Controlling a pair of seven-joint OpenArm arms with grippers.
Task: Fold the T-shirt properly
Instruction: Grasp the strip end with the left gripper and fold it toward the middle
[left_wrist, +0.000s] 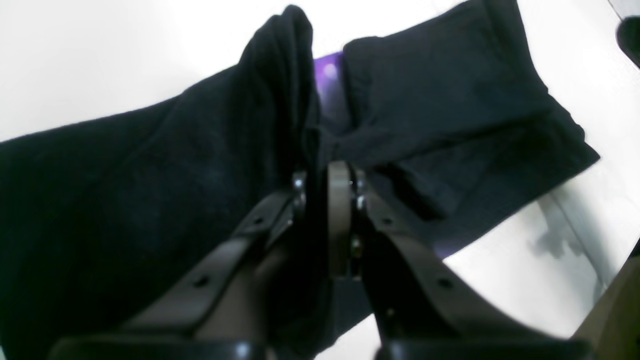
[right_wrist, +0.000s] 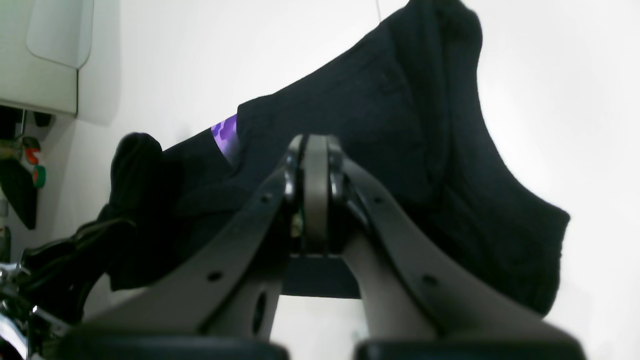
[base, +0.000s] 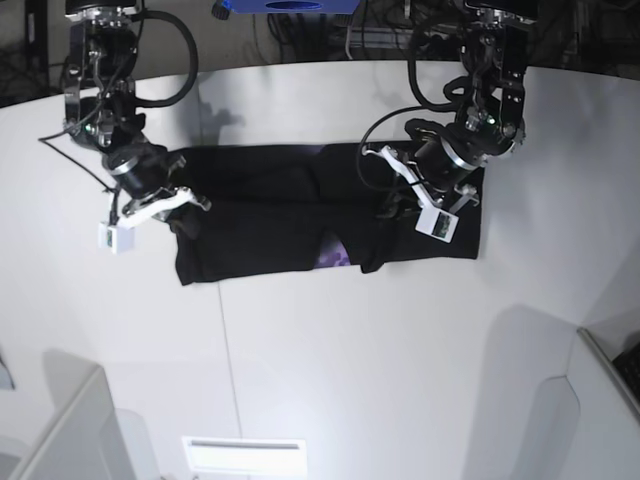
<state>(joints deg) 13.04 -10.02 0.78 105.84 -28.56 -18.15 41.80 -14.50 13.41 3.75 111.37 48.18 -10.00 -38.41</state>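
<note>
1. On the base view's left, our right gripper (base: 185, 212) is clamped tight on the T-shirt's (base: 260, 240) left edge, a fold of cloth bunched up around its tips.
2. The black T-shirt lies stretched across the white table (base: 330, 360), with a purple sliver of print (base: 335, 257) peeking out mid-shirt.
3. Further right, our left gripper (base: 392, 205) pinches a raised ridge of the cloth, clenched too.

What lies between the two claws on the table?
Only the black T-shirt spans from the right claw to the left claw, with a purple strip near its middle, as the base view shows.
</note>
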